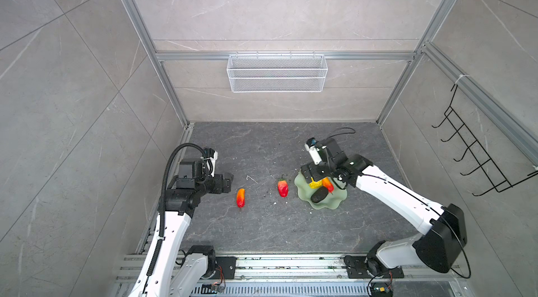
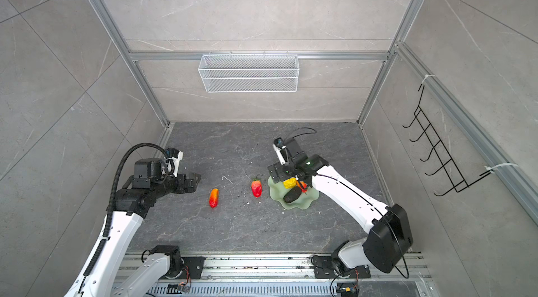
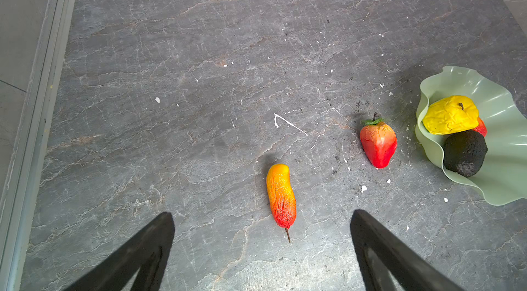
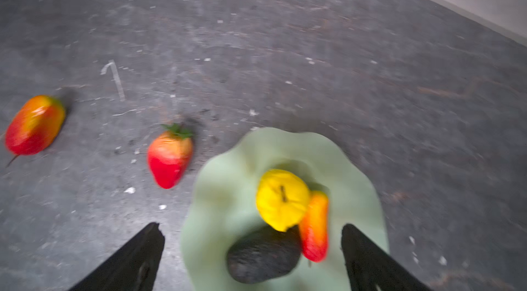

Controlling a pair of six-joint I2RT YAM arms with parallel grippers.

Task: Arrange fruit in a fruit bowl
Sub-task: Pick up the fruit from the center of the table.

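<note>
Fruits (image 3: pixel 450 115): three in one fruit bowl (image 3: pixel 507 167), two on tabletop (image 3: pixel 199 75)

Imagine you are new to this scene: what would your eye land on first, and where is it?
Bright fruit stands out on the dark table: a yellow fruit, a dark oval and a red-orange fruit sit in the mint-green bowl under the open right tool. A strawberry lies just outside the bowl, and a second red-orange fruit lies nearer the left arm.

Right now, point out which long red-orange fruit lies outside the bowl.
The long fruit on the table, between the left gripper and the strawberry. The other long fruit lies in the bowl beside the yellow fruit.
</note>
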